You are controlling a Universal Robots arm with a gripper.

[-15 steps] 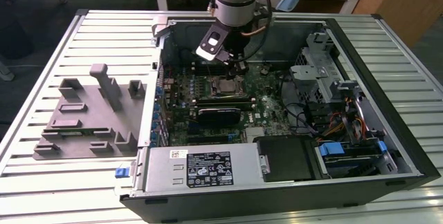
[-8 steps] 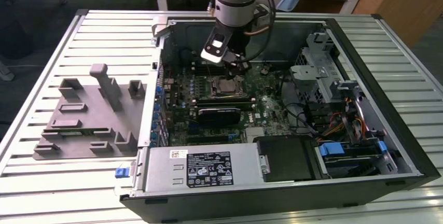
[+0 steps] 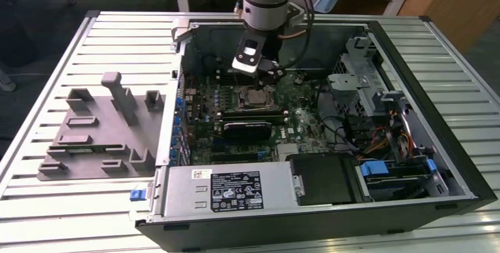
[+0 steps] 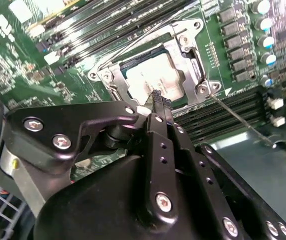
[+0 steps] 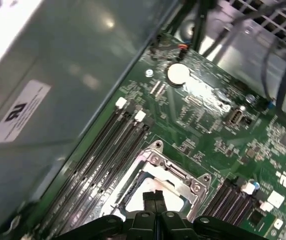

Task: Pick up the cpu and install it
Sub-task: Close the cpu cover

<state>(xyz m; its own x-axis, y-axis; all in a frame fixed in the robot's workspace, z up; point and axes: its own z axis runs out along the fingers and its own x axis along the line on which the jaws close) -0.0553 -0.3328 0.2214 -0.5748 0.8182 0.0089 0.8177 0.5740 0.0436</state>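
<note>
The cpu [image 3: 254,95] lies flat in the motherboard socket inside the open computer case, its silver-grey top [image 4: 155,77] framed by the socket's metal bracket [image 4: 190,55]. My gripper [image 3: 269,71] hangs just above it. In both wrist views the two black fingers are pressed together with nothing between them. Their tips [image 4: 158,98] hover over the edge of the chip. In the first wrist view the gripper [image 5: 153,196] points down at the socket bracket [image 5: 175,175]. A thin wire lever [image 4: 243,120] runs out from the socket's corner.
The case [image 3: 437,89] has tall walls around the motherboard. Memory slots [image 4: 107,22] flank the socket; a black card [image 3: 246,129] sits just in front of it. Drive bays and cables [image 3: 383,130] fill the exterior view's right. A grey fixture tray [image 3: 98,130] rests on the slatted table outside.
</note>
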